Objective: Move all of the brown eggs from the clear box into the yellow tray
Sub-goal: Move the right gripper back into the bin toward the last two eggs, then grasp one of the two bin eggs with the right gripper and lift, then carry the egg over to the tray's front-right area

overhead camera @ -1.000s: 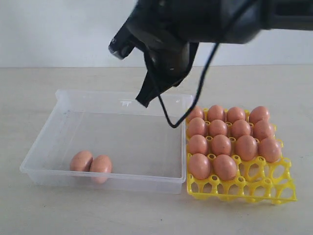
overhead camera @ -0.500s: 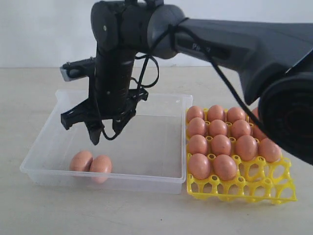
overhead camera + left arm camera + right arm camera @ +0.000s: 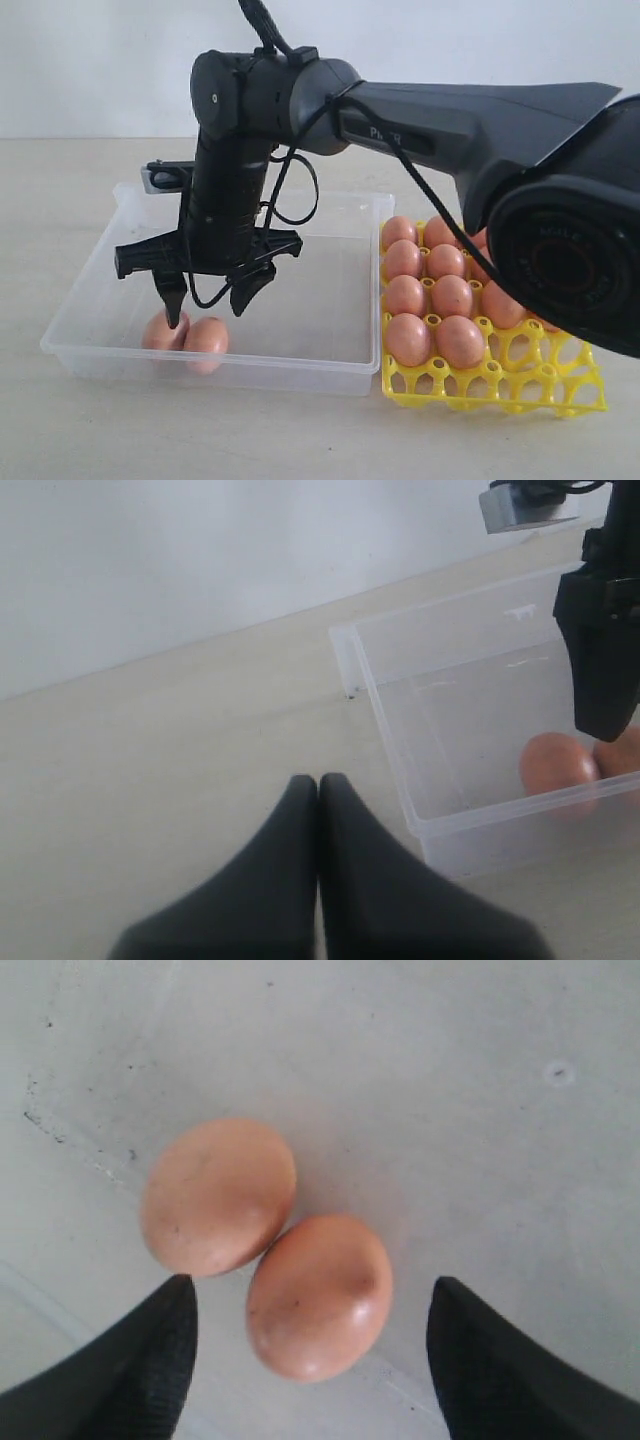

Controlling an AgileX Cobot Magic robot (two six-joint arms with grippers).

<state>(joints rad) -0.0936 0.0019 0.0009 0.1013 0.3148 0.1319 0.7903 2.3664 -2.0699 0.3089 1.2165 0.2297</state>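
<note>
Nearest the exterior camera lay a strip of pale tabletop. On it, at the right, sat the yellow tray. Its front row held 2 brown eggs in the 2 left cups, and the 2 right cups stood open. Just left of the tray the clear box showed its front wall. Close behind that wall, toward the left corner, 2 more eggs lay touching one another on the box floor: the right egg and the left egg.

Above that pair hung the right gripper, pointing down, its fingers spread wide and holding nothing. In the right wrist view the fingers flanked 1 egg with a gap on each side. The other egg lay just past 1 fingertip, and whether that tip touched it could not be told.

Farther back, the tray's 3 rear rows carried an egg in every cup that showed. The dark right arm, reaching in from the right over tray and box, hid the tray's right rear part. Beyond the box's far wall the tabletop ran to a white wall.

In the left wrist view the left gripper had its fingers pressed together with nothing between them, above bare tabletop outside the box. Past them stood a corner of the box, with 2 eggs showing inside it.
</note>
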